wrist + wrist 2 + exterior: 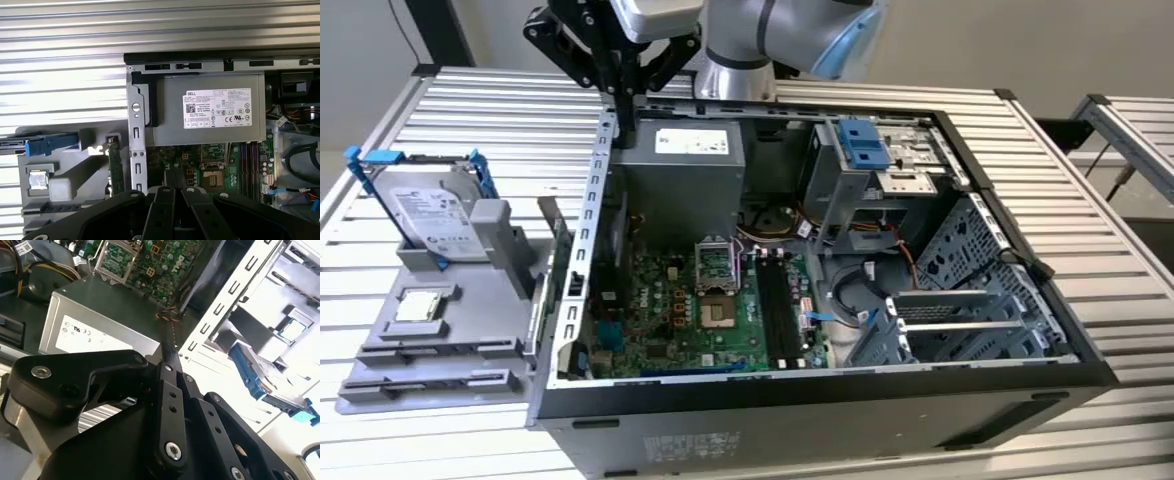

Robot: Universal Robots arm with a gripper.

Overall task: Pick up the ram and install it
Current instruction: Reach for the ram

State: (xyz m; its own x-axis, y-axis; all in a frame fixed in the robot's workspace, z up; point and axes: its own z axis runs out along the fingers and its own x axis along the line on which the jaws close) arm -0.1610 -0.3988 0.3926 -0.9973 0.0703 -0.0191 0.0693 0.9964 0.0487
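Exterior view: gripper hangs over the far corner of the open computer case, on the exterior view's left, tips pointing down just above the case rim by the power supply. The fingers look closed together and I see nothing held between them. An expansion card stands on edge in the grey holder on the bench, just outside the case wall on the exterior view's left. It is well apart from the gripper and not touched. The same holder carries a hard drive with blue brackets, standing upright, and a processor chip lying flat nearer the camera. Inside the case the motherboard is exposed, and the long black memory slots have ram in them.

Second wrist view: the black gripper fingers run together to a single point with no visible gap and nothing clamped. Below the tips are the top of the power supply and the case rim. The motherboard sits past it. The hard drive and the processor chip are off to the side in the holder. I can't pick out the ram here with confidence.

First wrist view: gripper tips sit side by side, closed and empty, over the motherboard edge just inside the case wall. The expansion card is on the other side of that wall, a thin green strip on edge in the holder, close to the wall but clear of the gripper. The power supply, memory slots, processor chip and slatted bench all show.
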